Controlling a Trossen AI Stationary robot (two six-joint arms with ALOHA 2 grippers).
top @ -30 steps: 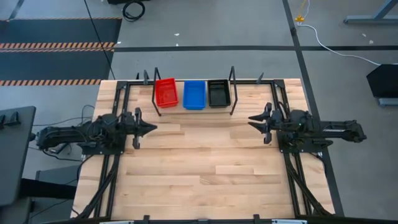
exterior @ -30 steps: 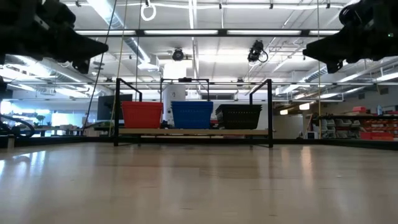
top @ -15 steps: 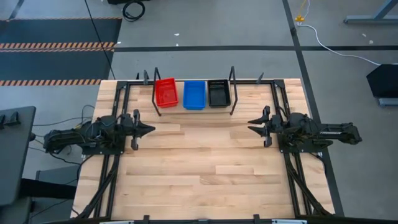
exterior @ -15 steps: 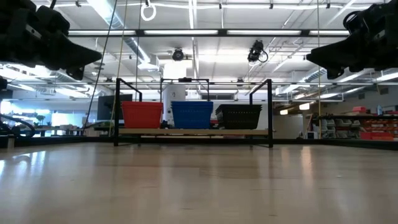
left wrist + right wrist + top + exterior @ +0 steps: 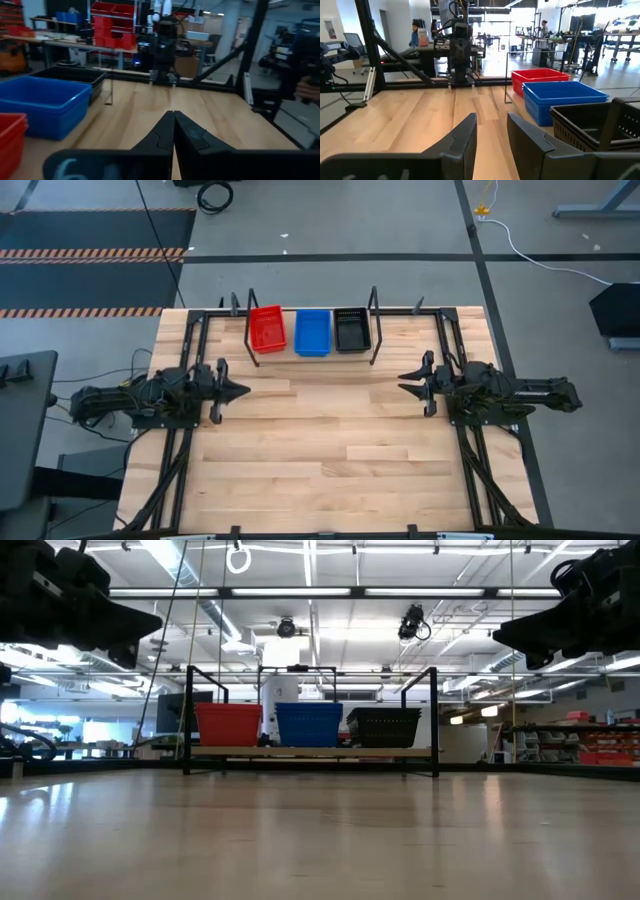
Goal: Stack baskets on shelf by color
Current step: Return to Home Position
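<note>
No legible text, label or number shows, except a 6 on my left gripper.

My left gripper, right gripper: matte black, tapered wedge fingers. Black cables loop off my left arm.

Baskets: count per stack indiscernible

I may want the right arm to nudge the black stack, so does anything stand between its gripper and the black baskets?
Only the shelf's own thin black wire upright, at the end next to the black perforated plastic baskets, faces the right gripper. The wooden table between them is bare.
</note>
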